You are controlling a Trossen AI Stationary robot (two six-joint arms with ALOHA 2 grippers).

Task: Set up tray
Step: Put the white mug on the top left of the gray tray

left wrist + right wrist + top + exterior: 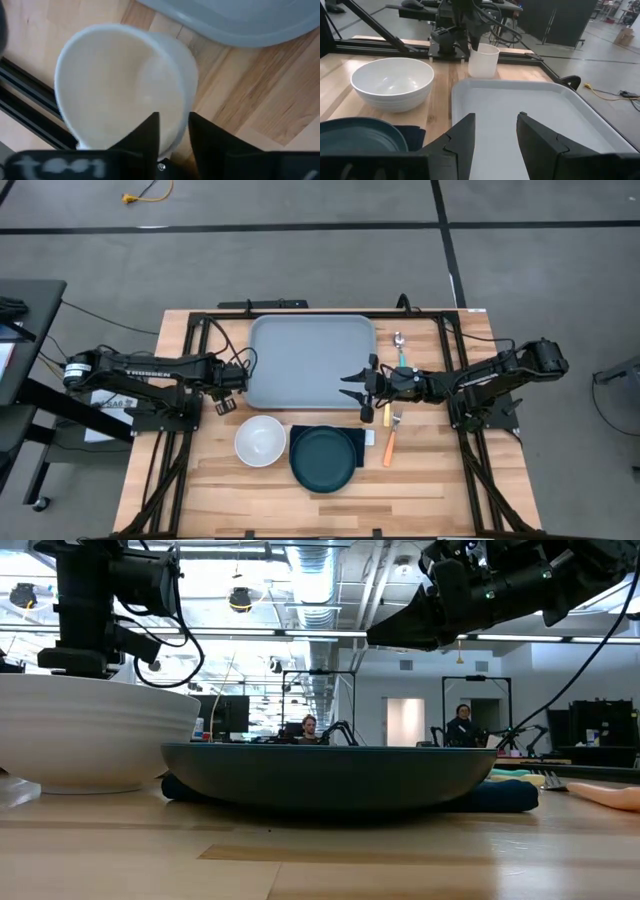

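**Cup pinched at the tray's left edge, tray not yet loaded**

Wooden table (420,470) carries everything, and the tray (300,360) lies flat at its middle towards the back, bare inside. Nothing of the setting is on the tray so far, so I judge the task to be at an early step.

In front of the tray, towards its right half, the dark teal plate (322,458) rests on a navy napkin (362,440). In front of the tray's left half stands the white bowl (260,440), just beside the plate. Both are off the tray, probably laid out as a supply to be lifted in one by one.

Just off the tray's left edge stands a white cup (484,61), upright. The left gripper (174,122) is down on it, one finger inside the rim and one outside, drawn in narrow on the thin wall. That rim pinch suits a cup too wide to clasp around, and it looks like the start of a lift onto the tray.

Off the tray's right edge lie a spoon (399,345) and an orange-handled fork (390,445). The right gripper (348,384) hangs over the tray's right edge with its fingers apart and nothing between them, apparently waiting
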